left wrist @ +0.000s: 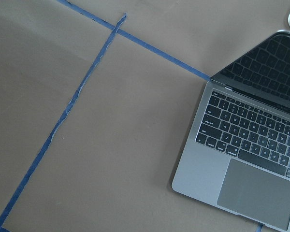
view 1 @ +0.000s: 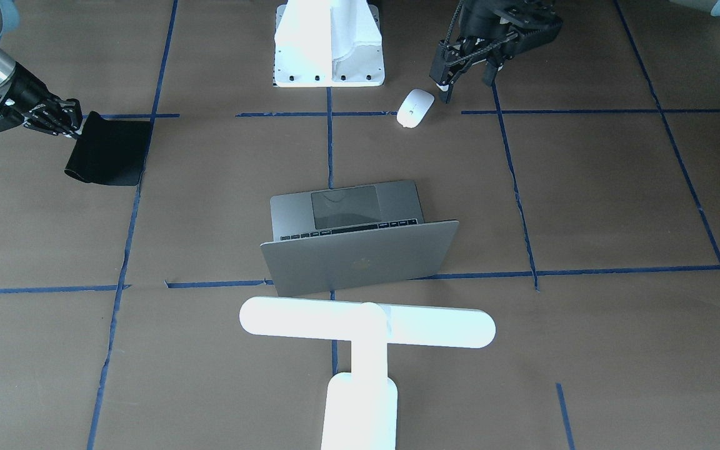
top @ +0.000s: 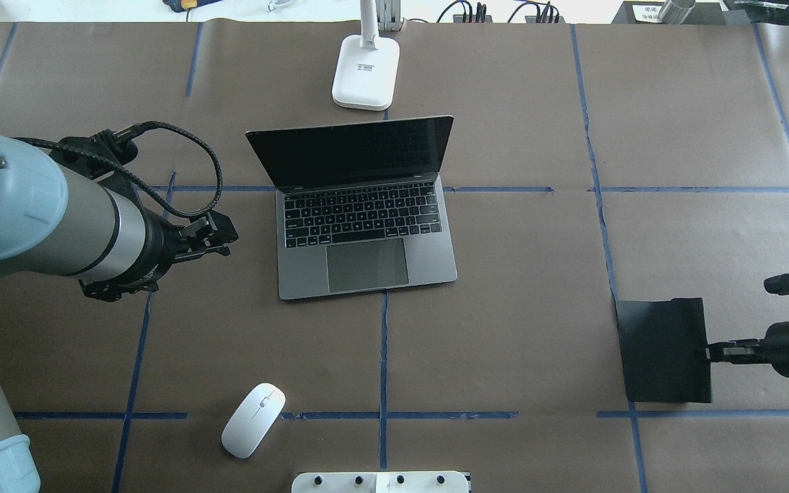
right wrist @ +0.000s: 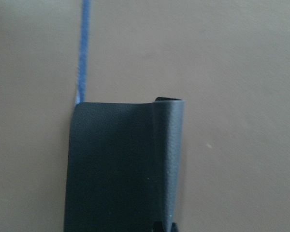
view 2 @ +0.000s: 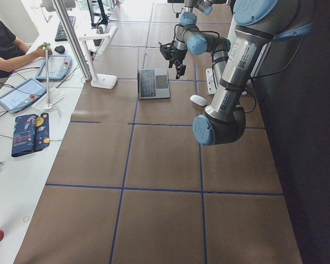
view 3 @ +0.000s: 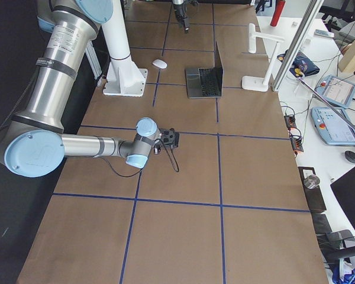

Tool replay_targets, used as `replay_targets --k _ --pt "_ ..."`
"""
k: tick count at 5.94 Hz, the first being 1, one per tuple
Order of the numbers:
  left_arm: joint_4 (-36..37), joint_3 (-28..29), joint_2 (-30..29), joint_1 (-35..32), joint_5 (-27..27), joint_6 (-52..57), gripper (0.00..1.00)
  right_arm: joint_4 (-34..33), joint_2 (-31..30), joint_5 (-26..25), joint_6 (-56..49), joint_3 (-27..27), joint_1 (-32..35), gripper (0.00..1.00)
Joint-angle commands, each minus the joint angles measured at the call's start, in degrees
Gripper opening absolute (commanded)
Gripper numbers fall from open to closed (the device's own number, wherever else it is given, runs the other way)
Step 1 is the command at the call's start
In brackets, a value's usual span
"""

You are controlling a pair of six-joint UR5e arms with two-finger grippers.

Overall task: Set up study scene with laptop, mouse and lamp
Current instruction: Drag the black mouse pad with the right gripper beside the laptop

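Observation:
The laptop (top: 364, 226) stands open at the table's middle, its grey lid facing the front camera (view 1: 360, 253). The white mouse (top: 253, 420) lies near the robot's base, left of centre in the overhead view, and also shows in the front view (view 1: 415, 107). The white lamp (view 1: 366, 325) stands behind the laptop, its base (top: 366, 72) at the far edge. My left gripper (view 1: 466, 81) hangs open and empty above the table, left of the laptop (left wrist: 246, 154). My right gripper (top: 709, 352) is shut on the right edge of a black mouse pad (top: 661, 349), whose one side curls up (right wrist: 169, 145).
The white robot pedestal (view 1: 329, 44) stands at the near middle edge. Blue tape lines cross the brown table cover. Tablets, cables and a person's arm are on the side bench beyond the lamp (view 2: 22, 93).

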Motion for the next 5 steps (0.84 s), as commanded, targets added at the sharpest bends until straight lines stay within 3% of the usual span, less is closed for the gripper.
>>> replay_targets --k 1,5 --pt "-0.01 0.06 -0.23 0.0 0.56 -0.01 1.0 -9.49 11.6 1.45 -0.04 0.15 1.43 0.0" --pt "-0.01 0.06 -0.58 0.0 1.26 -0.1 1.0 -37.08 33.49 1.02 -3.79 -1.6 3.27 0.0"
